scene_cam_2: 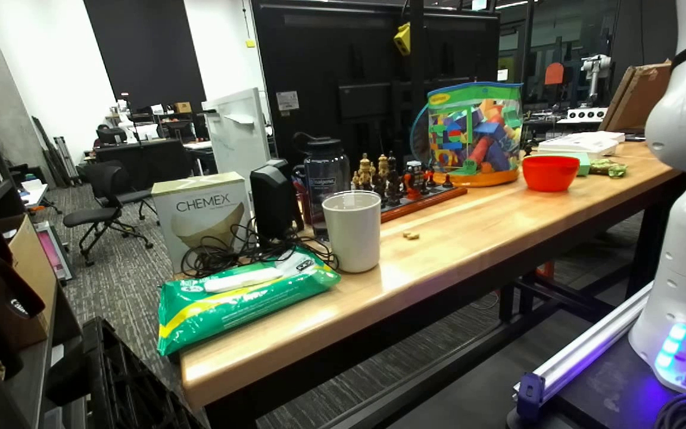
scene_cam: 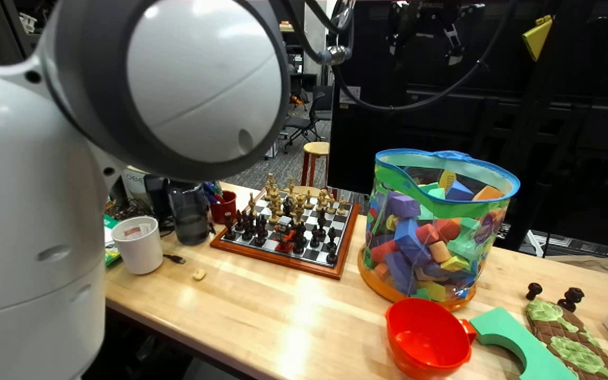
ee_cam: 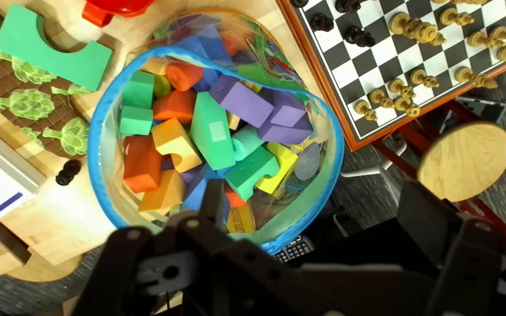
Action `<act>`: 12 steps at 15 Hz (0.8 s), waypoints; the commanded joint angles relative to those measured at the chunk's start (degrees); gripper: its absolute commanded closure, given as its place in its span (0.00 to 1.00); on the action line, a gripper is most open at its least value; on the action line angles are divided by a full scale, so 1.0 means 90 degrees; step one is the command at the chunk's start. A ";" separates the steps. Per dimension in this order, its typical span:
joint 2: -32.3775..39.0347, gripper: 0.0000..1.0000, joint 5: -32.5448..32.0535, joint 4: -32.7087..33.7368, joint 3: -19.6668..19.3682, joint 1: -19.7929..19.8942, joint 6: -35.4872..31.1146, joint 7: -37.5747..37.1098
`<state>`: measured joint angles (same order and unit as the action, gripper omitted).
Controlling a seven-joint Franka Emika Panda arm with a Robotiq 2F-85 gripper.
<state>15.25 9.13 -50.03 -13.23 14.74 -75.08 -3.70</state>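
The hand hangs well above the bag, spread wide and holding nothing; the blocks heaped inside probably keep the bag upright.

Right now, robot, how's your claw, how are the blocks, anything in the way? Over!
Gripper open, empty, higher than the bag. Blocks piled inside, bag open. Blue rim might get in the way.

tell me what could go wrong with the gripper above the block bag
If lowered off-centre, the open gripper could catch the blue-rimmed bag. Its blocks are jumbled together, so a grasp might snag two or slip. A low sideways swing might topple chess pieces on the nearby chessboard.
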 commanded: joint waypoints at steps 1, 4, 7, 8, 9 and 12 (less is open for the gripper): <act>0.0623 0.00 0.0176 0.0978 0.0165 0.0296 0.0611 -0.0021; 0.1033 0.00 0.0105 0.1430 0.0283 0.0387 0.0811 -0.0040; 0.1472 0.00 0.0057 0.1804 0.0413 0.0461 0.0958 -0.0046; 0.1622 0.00 0.0043 0.1902 0.0459 0.0482 0.1015 -0.0052; 0.1760 0.00 0.0026 0.2005 0.0493 0.0510 0.1057 -0.0050; 0.2159 0.00 -0.0013 0.2279 0.0593 0.0588 0.1191 -0.0054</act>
<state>30.58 9.14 -35.22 -9.38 18.42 -67.33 -3.73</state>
